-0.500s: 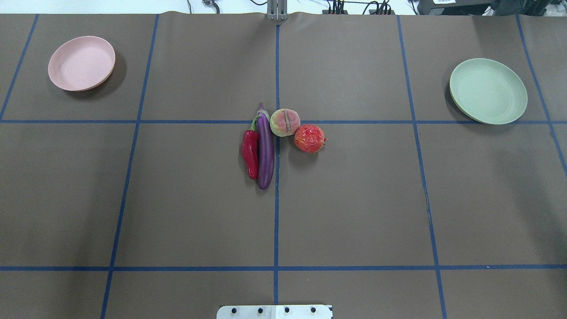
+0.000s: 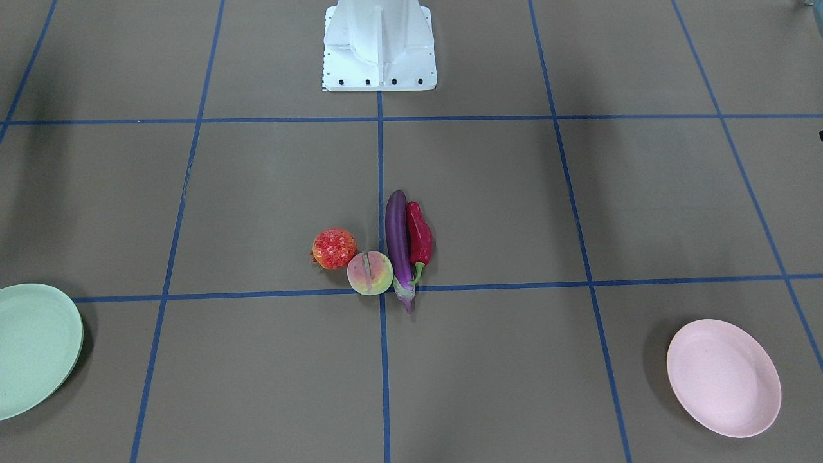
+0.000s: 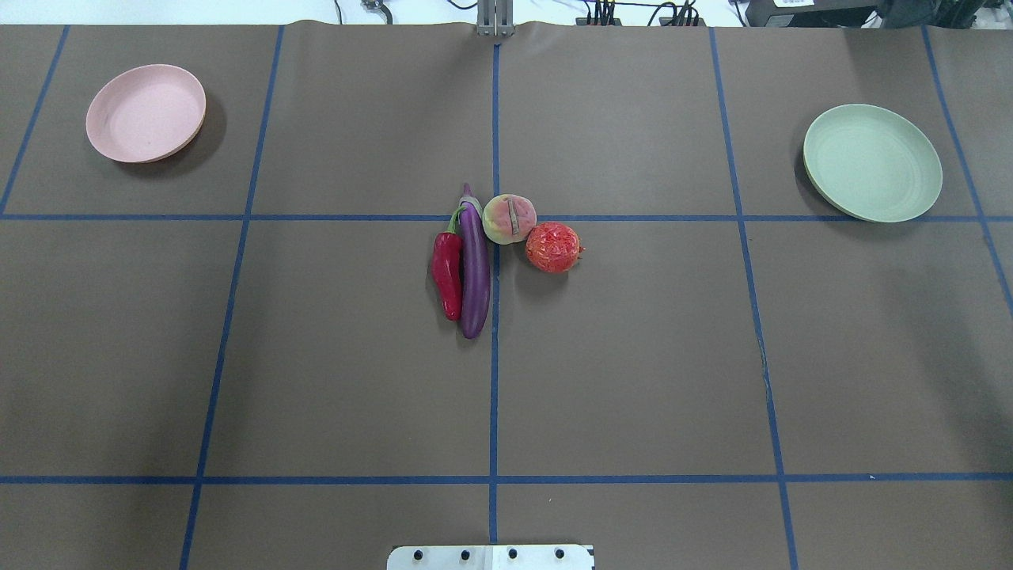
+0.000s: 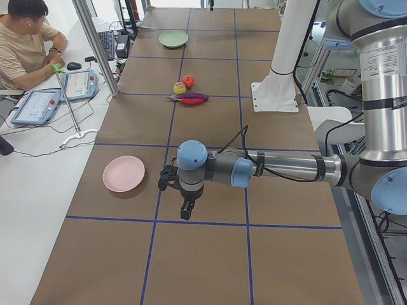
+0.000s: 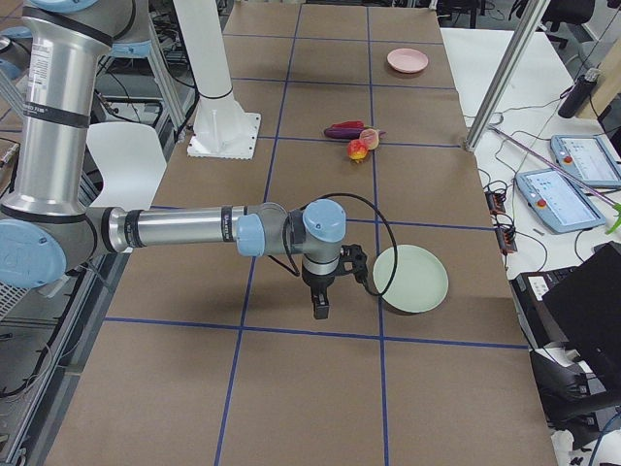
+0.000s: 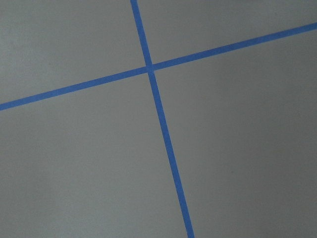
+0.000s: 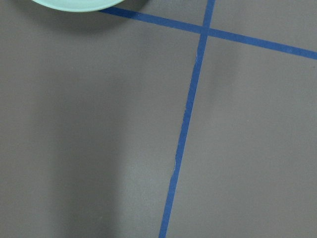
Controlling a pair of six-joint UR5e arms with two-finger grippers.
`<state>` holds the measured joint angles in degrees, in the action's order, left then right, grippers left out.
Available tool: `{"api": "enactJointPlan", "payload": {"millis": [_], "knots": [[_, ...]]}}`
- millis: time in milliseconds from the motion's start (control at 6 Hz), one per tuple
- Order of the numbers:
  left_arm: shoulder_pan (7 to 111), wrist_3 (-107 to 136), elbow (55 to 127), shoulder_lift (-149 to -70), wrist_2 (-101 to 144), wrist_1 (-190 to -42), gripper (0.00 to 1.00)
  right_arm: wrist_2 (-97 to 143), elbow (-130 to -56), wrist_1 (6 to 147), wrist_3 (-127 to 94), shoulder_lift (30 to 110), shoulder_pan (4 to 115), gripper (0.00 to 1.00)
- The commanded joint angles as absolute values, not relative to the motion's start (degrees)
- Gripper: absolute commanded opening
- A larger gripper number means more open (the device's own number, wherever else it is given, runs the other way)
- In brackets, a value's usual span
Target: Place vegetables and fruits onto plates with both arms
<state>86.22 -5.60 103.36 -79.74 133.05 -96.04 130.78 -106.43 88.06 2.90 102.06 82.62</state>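
The purple eggplant (image 3: 475,273) and the red pepper (image 3: 447,273) lie side by side at the table's middle. The peach (image 3: 509,218) and the pomegranate-like ball (image 3: 553,247) touch just right of them. The pink plate (image 3: 146,113) sits far left and the mint green plate (image 3: 872,162) far right, both empty. My left gripper (image 4: 184,213) hangs over bare table beside the pink plate (image 4: 123,173). My right gripper (image 5: 320,309) hangs beside the green plate (image 5: 410,278). I cannot tell whether either gripper is open or shut.
The white pedestal (image 2: 379,45) stands at the table's near edge. Blue tape lines grid the brown table cover (image 3: 633,356). An operator (image 4: 25,44) sits at a side desk with tablets. A metal post (image 4: 95,44) stands by the table's far edge.
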Motion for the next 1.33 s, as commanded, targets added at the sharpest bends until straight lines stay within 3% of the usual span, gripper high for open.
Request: {"api": "enactJointPlan", "payload": {"millis": [0,167,667,1167], "knots": [[86.22,-5.71,103.54,-79.72,132.98,-96.06,1.00,132.00,-104.61,74.80,2.20,102.13,82.62,1.00],[86.22,-5.71,103.54,-79.63,133.07,-96.15,1.00,133.49,-105.37,70.44,1.85,101.35,82.62,1.00],[86.22,-5.71,103.01,-79.63,133.24,-96.15,1.00,135.69,-105.56,65.50,-2.07,87.49,71.93,1.00],[86.22,-5.71,102.92,-79.63,133.24,-96.15,1.00,126.61,-105.03,64.95,-23.31,72.91,53.69,1.00]]}}
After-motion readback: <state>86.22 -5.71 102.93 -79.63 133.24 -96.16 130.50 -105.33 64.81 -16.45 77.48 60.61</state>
